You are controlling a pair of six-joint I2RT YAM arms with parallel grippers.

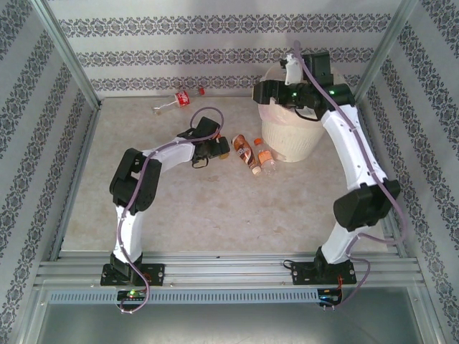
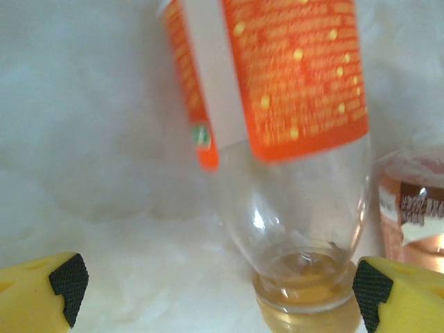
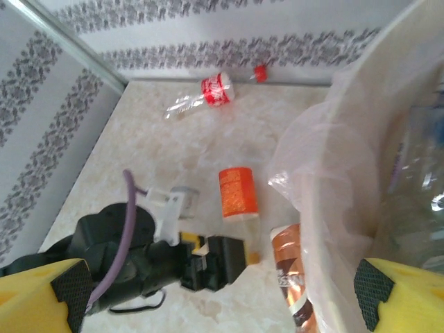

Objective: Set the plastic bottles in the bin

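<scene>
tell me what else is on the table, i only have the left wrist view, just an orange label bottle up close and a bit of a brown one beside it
Observer: One more, a red-label bottle, lies far off by the back wall.
Operator: ok and where's the bin
Observer: The bin stands close beside the brown bottle, on the right arm's side.
Operator: is the other arm near it
Observer: Yes, the right gripper hangs open at the bin's rim.
</scene>
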